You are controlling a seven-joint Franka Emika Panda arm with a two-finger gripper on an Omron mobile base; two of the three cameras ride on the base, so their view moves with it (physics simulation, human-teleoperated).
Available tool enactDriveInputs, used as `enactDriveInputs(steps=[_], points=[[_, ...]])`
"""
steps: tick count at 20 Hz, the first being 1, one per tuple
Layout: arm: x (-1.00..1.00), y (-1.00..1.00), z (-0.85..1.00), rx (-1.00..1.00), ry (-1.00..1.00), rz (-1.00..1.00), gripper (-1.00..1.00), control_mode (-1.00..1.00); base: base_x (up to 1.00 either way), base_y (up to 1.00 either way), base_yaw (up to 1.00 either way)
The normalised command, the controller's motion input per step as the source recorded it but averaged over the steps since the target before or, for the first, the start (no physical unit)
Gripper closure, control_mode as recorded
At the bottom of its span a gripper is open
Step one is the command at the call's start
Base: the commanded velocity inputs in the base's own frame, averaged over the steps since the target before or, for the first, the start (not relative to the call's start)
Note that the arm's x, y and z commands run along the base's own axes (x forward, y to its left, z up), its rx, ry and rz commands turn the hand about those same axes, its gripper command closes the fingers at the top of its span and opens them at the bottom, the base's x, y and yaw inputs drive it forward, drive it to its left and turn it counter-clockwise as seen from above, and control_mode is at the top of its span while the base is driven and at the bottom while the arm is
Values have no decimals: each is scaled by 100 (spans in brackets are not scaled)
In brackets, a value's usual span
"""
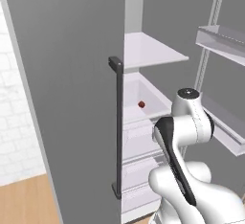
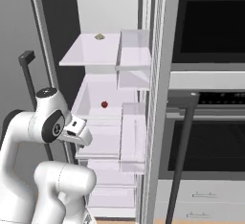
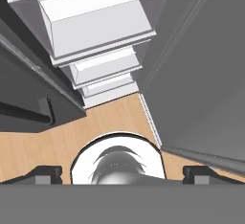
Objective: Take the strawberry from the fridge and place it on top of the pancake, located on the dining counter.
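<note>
The strawberry point(image 1: 141, 104) lay alone on a white middle shelf point(image 2: 98, 108) of the open fridge point(image 1: 72, 74), a tiny dark-red berry toward the back half of the shelf; in the right base view it showed at point(image 2: 104, 104), near the shelf's middle and clear of the walls. Judged from its size, it would be very light, soft and easily bruised, and rounded enough to roll or squirt out under a hard pinch. The best hold would probably be across its widest middle, from above or from the front, with only gentle pressure and with the tips closing evenly on both sides.

Above it sat a higher shelf point(image 2: 91, 48) carrying a small pale greenish-brown item point(image 2: 99, 36) whose kind was too small to tell. Below were white drawers point(image 2: 107, 182). The open right door carried clear bins point(image 2: 134, 137), just beside the berry's shelf, and these would narrow the way in. The shut left door bore a long dark bar handle point(image 1: 117, 127).

The gripper point(image 3: 122, 173) pointed down at the light-wood floor point(image 3: 110, 122) in front of the fridge, well apart from the berry; its two dark tips stood wide at the bottom corners of the hand view, so the jaws were released and held nothing. The arm's elbow point(image 1: 189, 117) was folded up before the drawers. The reach into the shelf was not yet begun.
</note>
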Motion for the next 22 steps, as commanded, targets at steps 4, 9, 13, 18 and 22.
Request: enactDriveInputs(steps=[4, 9, 13, 18, 22], points=[[0, 0, 0, 0, 0, 0, -100, 100, 29, -24, 4], [0, 0, 0, 0, 0, 0, -100, 100, 17, -46, 3], [0, 0, 0, 0, 0, 0, -100, 100, 21, -21, 2], [0, 0, 0, 0, 0, 0, -100, 100, 26, 0, 1], [0, 0, 0, 0, 0, 0, -100, 100, 31, 0, 0]])
